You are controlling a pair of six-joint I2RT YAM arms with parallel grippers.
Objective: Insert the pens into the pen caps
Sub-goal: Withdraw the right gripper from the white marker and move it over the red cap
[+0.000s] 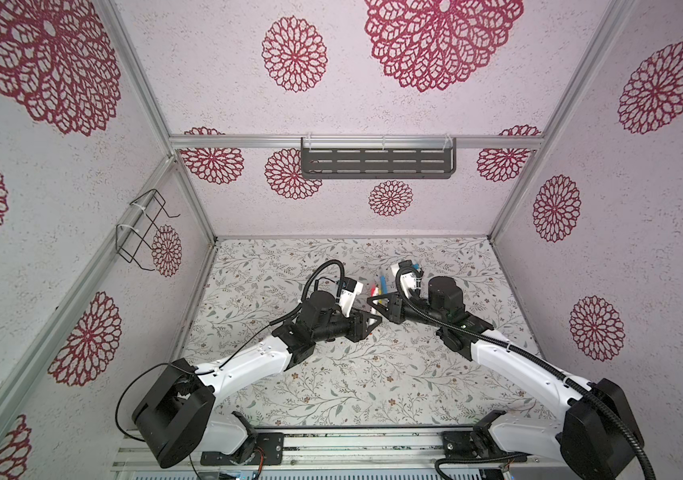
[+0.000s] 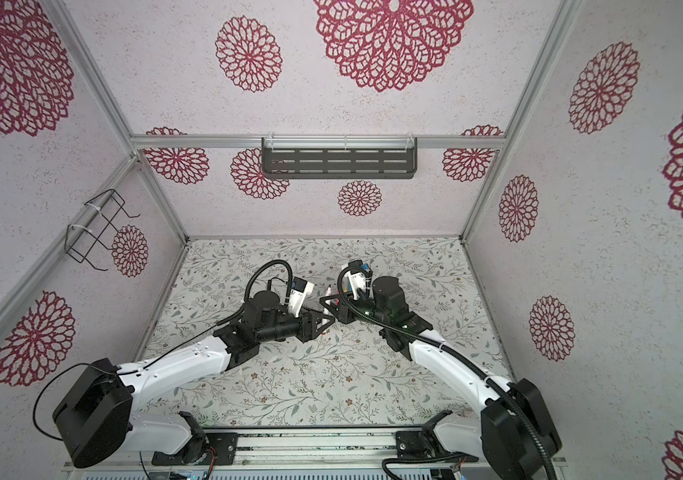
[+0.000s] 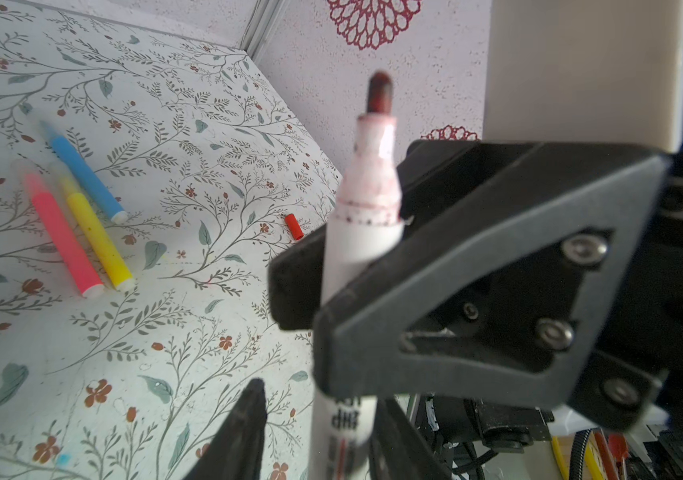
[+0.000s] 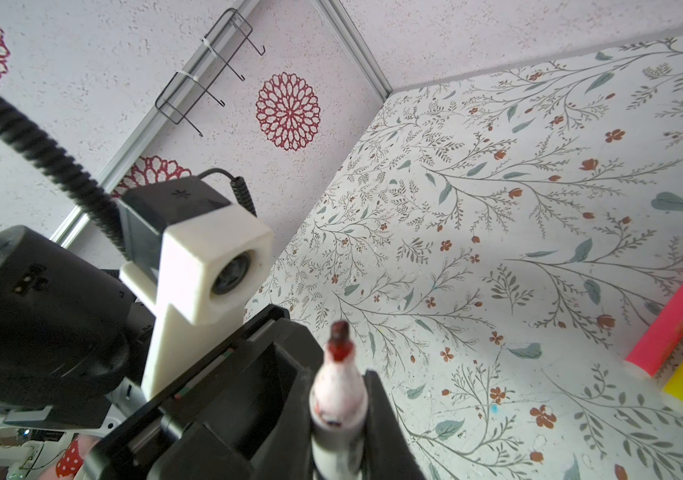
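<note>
A white pen (image 3: 362, 232) with a bare red tip stands upright. My right gripper (image 4: 339, 374) is shut on its barrel, and in the left wrist view its black fingers (image 3: 477, 291) cross the pen's middle. My left gripper (image 3: 319, 399) is open around the pen's lower part, with a gap on one side. In both top views the two grippers meet mid-table, left gripper (image 1: 375, 320) and right gripper (image 1: 373, 300). A red pen cap (image 3: 294, 226) lies on the table beyond them. Blue pen (image 3: 82, 166), yellow pen (image 3: 94, 232) and pink pen (image 3: 61, 232) lie side by side, with pale clear caps on their far ends.
The floral table (image 1: 331, 374) is walled at the back and on both sides. A wire rack (image 1: 144, 232) hangs on the left wall and a dark slotted shelf (image 1: 377, 162) on the back wall. The left wrist camera housing (image 4: 206, 266) sits close to my right gripper.
</note>
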